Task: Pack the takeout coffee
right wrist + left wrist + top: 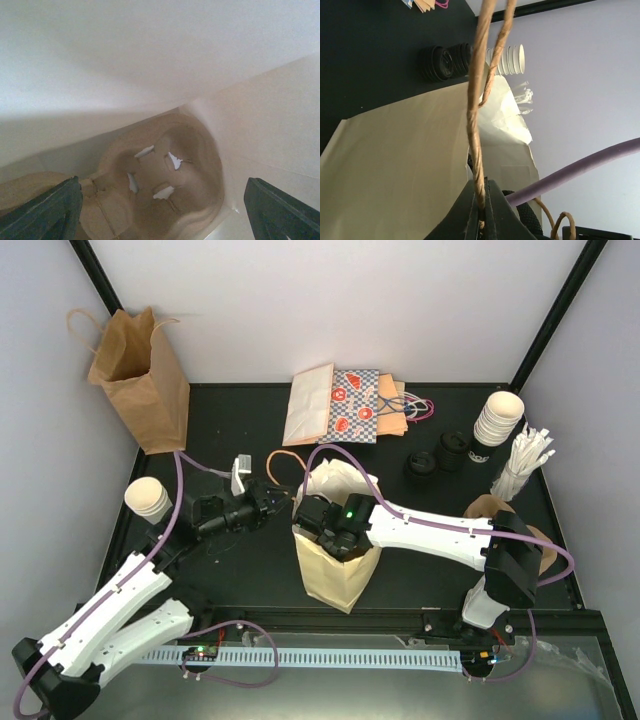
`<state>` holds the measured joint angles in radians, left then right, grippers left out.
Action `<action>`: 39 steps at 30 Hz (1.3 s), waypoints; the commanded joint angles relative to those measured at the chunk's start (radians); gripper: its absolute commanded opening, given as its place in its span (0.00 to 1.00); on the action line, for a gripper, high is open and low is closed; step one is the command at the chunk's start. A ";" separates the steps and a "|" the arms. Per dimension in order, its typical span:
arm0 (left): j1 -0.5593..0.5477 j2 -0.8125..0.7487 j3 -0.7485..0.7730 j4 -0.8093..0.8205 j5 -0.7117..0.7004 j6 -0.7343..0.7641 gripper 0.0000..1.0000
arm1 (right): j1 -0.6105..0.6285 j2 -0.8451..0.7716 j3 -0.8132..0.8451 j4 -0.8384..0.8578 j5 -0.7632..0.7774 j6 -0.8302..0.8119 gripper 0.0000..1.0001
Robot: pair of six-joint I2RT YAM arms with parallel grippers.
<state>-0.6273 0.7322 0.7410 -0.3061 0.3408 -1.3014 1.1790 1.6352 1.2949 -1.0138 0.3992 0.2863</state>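
Left gripper is pressed together on the twisted handle of the cream bag, apparently to steady it. Left to right on the tabletop: a stack of cups sits beside the left arm, the right gripper is spread wide and empty deep in the bag over a pulp carrier, and another cup stack stands far right by the black lids. The step looks like seating the carrier; next, the right arm needs to lift out and fetch a cup.

Bright even overhead light, soft shadows, right wrist view dim and hazy.
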 commanded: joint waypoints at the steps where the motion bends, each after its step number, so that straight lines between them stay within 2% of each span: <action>1: 0.003 -0.004 0.000 -0.006 -0.032 0.057 0.02 | 0.009 -0.026 0.017 -0.002 0.077 0.016 0.91; 14: 0.004 -0.002 0.040 -0.137 -0.102 0.267 0.02 | 0.009 -0.198 0.129 -0.061 0.358 0.096 0.93; 22: 0.004 0.004 0.098 -0.167 -0.148 0.341 0.02 | 0.009 -0.306 0.131 0.033 0.267 0.065 0.94; 27: 0.004 0.027 0.125 -0.154 -0.113 0.364 0.02 | 0.009 -0.362 0.083 0.133 0.232 0.078 0.94; 39: 0.004 0.043 0.131 -0.147 -0.077 0.374 0.02 | 0.008 -0.500 -0.108 0.485 0.143 0.082 0.94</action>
<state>-0.6277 0.7734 0.8375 -0.4442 0.2562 -0.9508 1.1835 1.1851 1.2461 -0.7036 0.5640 0.3607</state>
